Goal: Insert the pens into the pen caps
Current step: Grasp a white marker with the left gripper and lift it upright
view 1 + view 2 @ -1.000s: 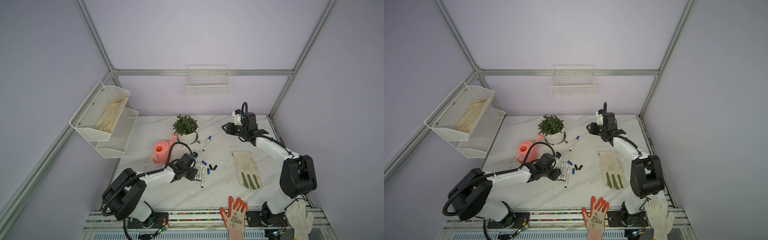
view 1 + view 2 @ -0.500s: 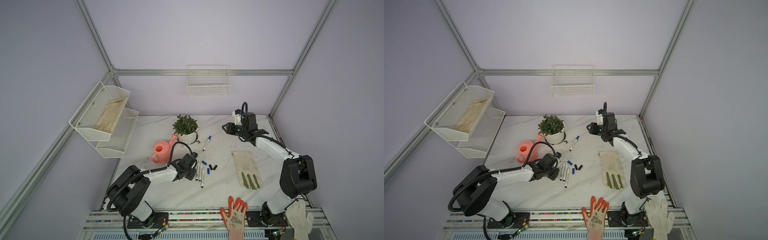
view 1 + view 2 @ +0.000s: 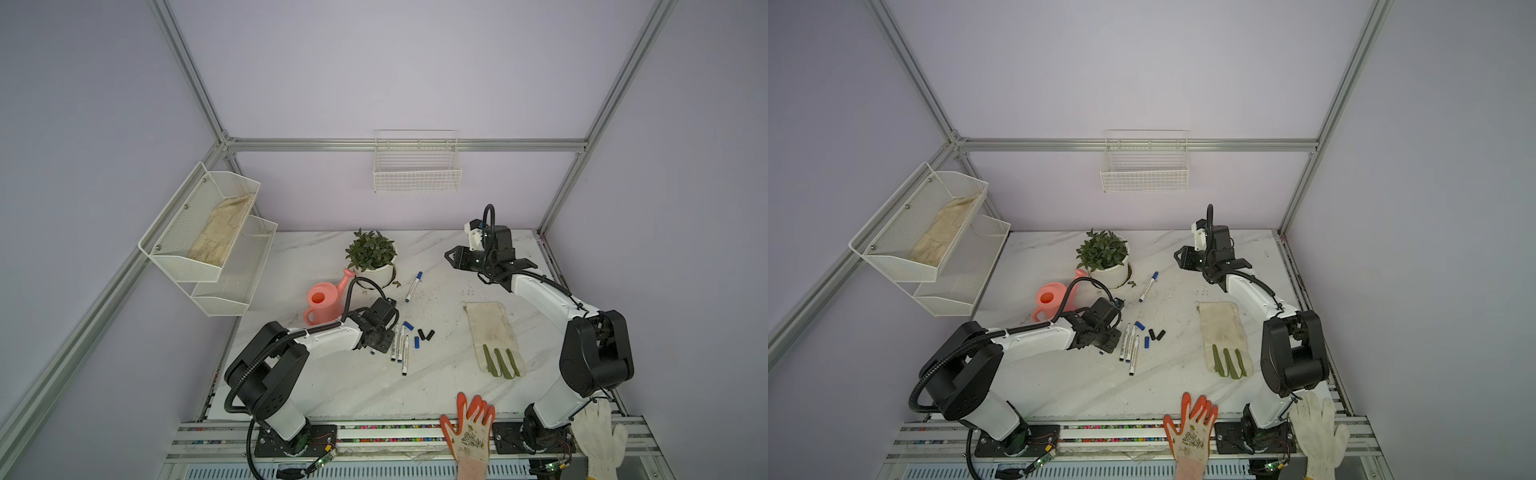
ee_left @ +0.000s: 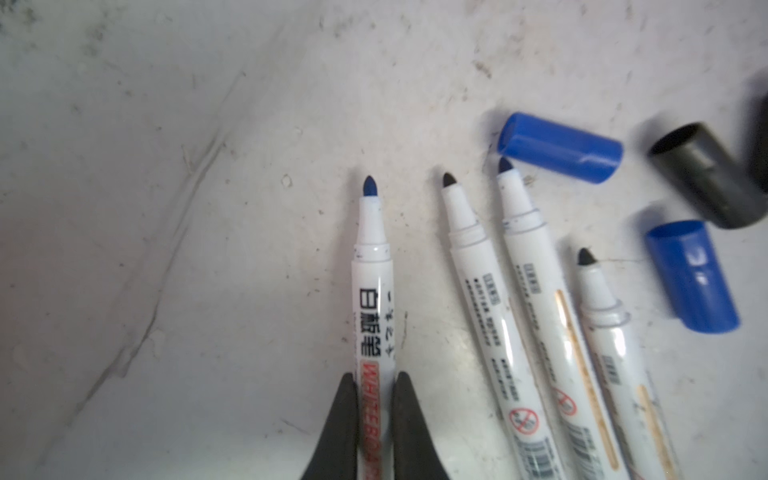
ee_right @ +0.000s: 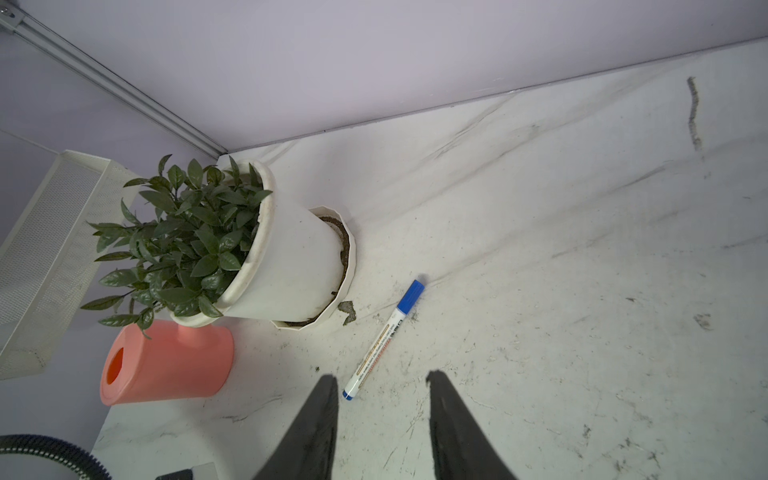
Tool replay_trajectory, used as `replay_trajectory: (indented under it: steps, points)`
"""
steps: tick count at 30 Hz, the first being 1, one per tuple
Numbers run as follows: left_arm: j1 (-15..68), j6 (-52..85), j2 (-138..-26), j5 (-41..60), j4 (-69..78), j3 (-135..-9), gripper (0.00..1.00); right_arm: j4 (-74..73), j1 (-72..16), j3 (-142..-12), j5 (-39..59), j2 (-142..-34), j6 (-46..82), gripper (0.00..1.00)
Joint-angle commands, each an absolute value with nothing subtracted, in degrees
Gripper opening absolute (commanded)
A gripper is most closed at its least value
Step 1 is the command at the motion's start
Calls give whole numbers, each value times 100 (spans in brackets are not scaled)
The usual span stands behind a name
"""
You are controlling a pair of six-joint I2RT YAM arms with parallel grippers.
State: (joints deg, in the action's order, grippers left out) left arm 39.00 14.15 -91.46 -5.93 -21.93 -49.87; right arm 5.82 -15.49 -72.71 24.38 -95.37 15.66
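My left gripper (image 4: 374,382) is shut on the barrel of a white pen (image 4: 372,291) with a bare blue tip, low over the table. Three more uncapped pens (image 4: 536,291) lie side by side right next to it. Two blue pen caps (image 4: 559,147) (image 4: 692,282) and two black pen caps (image 4: 702,174) lie loose just past the tips. In a top view the left gripper (image 3: 380,338) is at the left edge of the pen row (image 3: 400,347). A capped pen (image 5: 384,338) lies by the plant pot. Above the table at the back right, my right gripper (image 5: 382,378) hangs open and empty.
A potted plant (image 3: 371,257) and a pink watering can (image 3: 322,301) stand behind the left arm. A beige glove (image 3: 492,336) lies flat on the right of the table. An orange glove (image 3: 469,428) and a white glove (image 3: 598,436) hang over the front rail.
The left jaws have closed onto the blue-tipped pen at the left of the row. The right arm has not moved.
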Motion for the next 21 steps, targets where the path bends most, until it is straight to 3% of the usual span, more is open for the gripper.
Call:
replay_trajectory:
  steps: [1, 11, 21]
  points:
    - [3532, 1269, -8369, 423, -979, -5258, 0, 580, -1733, -7251, 3145, -9240, 1232, 40]
    - [3217, 1910, -8364, 1533, 1637, -5045, 0, 441, -2899, -7358, 4292, -9343, 740, 42]
    - [3224, 2280, -8584, 1532, 2429, -5058, 0, 316, -2924, -7506, 3597, -9632, 1002, 41]
